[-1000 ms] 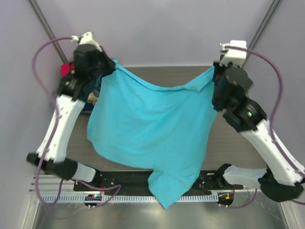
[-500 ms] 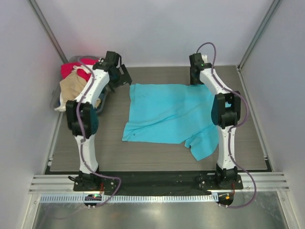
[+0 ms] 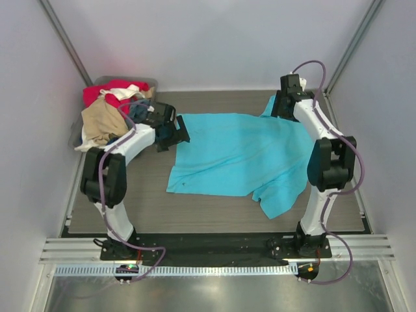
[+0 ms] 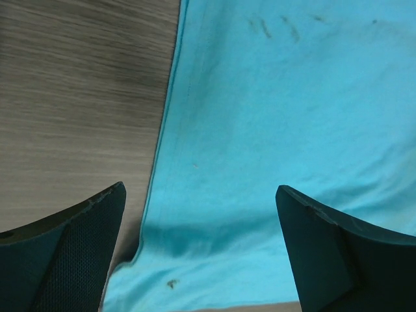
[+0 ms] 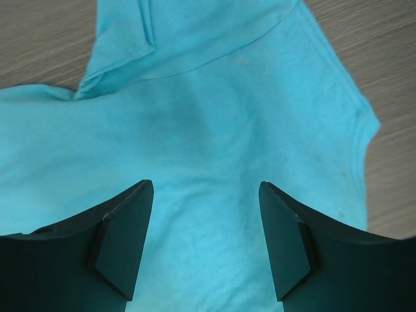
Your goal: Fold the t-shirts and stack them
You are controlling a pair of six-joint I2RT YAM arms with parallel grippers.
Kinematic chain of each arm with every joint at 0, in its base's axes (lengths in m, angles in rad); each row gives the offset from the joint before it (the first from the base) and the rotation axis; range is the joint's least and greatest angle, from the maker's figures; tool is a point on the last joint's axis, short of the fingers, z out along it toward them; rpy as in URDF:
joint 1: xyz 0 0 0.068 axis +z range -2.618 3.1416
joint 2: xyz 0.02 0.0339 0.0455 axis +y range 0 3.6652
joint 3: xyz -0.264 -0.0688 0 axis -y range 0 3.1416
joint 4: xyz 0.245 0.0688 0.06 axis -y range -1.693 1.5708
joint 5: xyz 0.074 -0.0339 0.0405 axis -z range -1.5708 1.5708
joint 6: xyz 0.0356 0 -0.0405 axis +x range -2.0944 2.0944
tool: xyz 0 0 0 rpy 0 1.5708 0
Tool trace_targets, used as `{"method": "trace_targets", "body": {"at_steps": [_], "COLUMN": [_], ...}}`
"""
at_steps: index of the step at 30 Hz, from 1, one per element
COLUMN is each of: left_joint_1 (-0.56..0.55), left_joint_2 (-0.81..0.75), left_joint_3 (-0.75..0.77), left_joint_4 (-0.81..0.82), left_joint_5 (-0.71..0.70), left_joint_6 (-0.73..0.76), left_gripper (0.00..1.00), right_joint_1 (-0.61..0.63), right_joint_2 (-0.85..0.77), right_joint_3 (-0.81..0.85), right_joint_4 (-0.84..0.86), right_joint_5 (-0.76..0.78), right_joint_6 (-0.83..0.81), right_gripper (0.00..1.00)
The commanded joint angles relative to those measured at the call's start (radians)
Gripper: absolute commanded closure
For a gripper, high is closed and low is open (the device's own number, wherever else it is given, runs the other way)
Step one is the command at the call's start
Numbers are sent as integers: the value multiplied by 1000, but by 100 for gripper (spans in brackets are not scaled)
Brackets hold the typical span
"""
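At far left, the other t-shirts (image 3: 107,117) sit heaped in the bin (image 3: 148,81). The left end effector (image 3: 173,132), fingers spread, hovers over the left edge of the turquoise t-shirt (image 3: 234,153), which lies flat on the table (image 3: 130,201). The right end effector (image 3: 285,104), also spread, hangs above its far right corner. Spreading looks done; the next move calls for regripping an edge to fold. A second ago both held the shirt aloft.

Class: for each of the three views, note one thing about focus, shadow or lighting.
Top external: evenly lit and sharp, no glare on the turquoise t-shirt. Left wrist: the left gripper looks dark and soft-edged, and a shadow band crosses the cloth near it. Right wrist: the cloth is bright, the right gripper nearly black.
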Motion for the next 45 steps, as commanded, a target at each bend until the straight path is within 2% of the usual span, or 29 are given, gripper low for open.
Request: {"method": "trace_targets", "body": {"at_steps": [1, 4, 7, 8, 11, 14, 18, 22, 27, 30, 33, 34, 35, 38, 45], "left_joint_1": [-18, -29, -41, -43, -44, -45, -46, -48, -46, -46, -46, -48, -48, -46, -48], "left_joint_2": [60, 109, 86, 53, -32, -182, -288, -469, -646, -742, -811, -821, -828, -847, -828], "left_joint_3": [51, 57, 16, -24, -111, -174, -230, -276, -323, -368, -426, -425, -418, -434, -434], "left_joint_4": [123, 127, 138, 140, 131, 62, -27, -115, -251, -279, -265, -268, -265, -242, -239], "left_joint_5": [48, 56, 67, 71, 73, 55, 45, 42, -25, -34, -65, -62, -30, -47, -42], "left_joint_6": [3, 3, 3, 5, 28, 62, 89, 118, 168, 183, 188, 189, 192, 197, 197], "left_gripper": [3, 5, 6, 6, 6, 6, 6, 6, 6, 6, 6, 6, 6, 7, 8], "right_joint_1": [-31, -41, -49, -52, -54, -55, -60, -71, -71, -71, -71, -71, -71, -69, -25], "right_joint_2": [120, 228, 312, 360, 448, 506, 542, 569, 594, 602, 615, 617, 619, 616, 606], "right_joint_3": [63, 184, 301, 326, 410, 476, 499, 516, 547, 544, 547, 548, 550, 553, 648], "right_joint_4": [33, 41, 40, 41, 44, 46, 50, 72, 75, 76, 78, 76, 79, 83, 92], "right_joint_5": [-116, -176, -205, -201, -210, -206, -189, -216, -235, -244, -261, -264, -267, -279, -324], "right_joint_6": [43, 57, 75, 81, 95, 103, 103, 103, 85, 85, 92, 97, 100, 115, 144], "right_gripper": [28, 30, 35, 40, 43, 45, 46, 48, 54, 60, 71, 74, 82, 90, 93]}}
